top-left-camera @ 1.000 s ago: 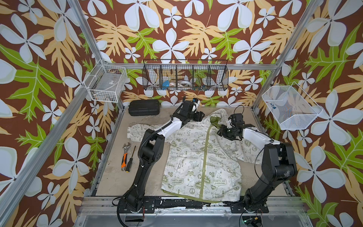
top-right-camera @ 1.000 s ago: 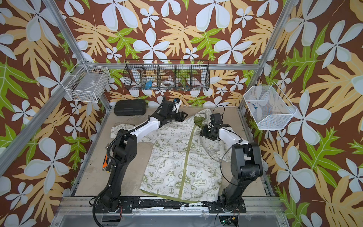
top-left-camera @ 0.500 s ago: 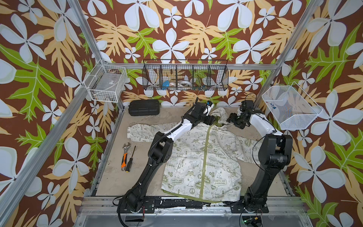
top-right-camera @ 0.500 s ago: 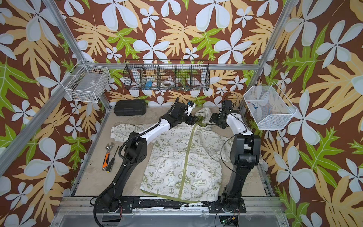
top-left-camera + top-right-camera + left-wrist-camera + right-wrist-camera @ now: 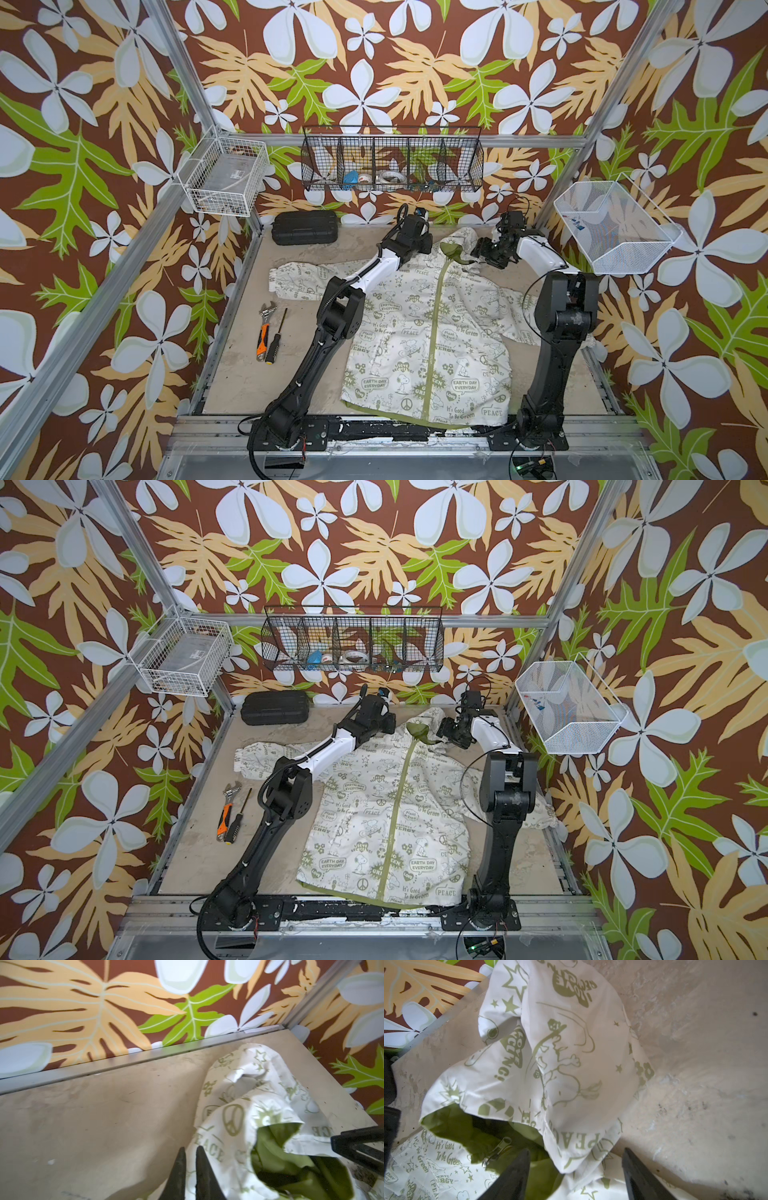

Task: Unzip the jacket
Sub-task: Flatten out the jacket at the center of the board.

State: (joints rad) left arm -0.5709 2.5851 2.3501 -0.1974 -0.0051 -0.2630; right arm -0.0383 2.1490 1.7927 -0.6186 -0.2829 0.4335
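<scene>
Jacket (image 5: 432, 332) lies zipped on the worktop (image 5: 249, 374); left pincer (image 5: 191, 1148), spread a moment ago, now pressed together at the collar (image 5: 212, 1152), likely anchoring it; right pincer (image 5: 576, 1149) spread beside the zipper pull (image 5: 497, 1150).

Can't tell whether my left fingers (image 5: 179, 1172) pinch cream-white green-printed jacket (image 5: 239, 1088); frame edge crops them; black right arm (image 5: 561, 316) hides jacket's sleeve.

Cream-white jacket (image 5: 395, 332) with olive-green cartoon print, green zipper (image 5: 434, 332); brown floral wallpaper (image 5: 374, 54)
</scene>
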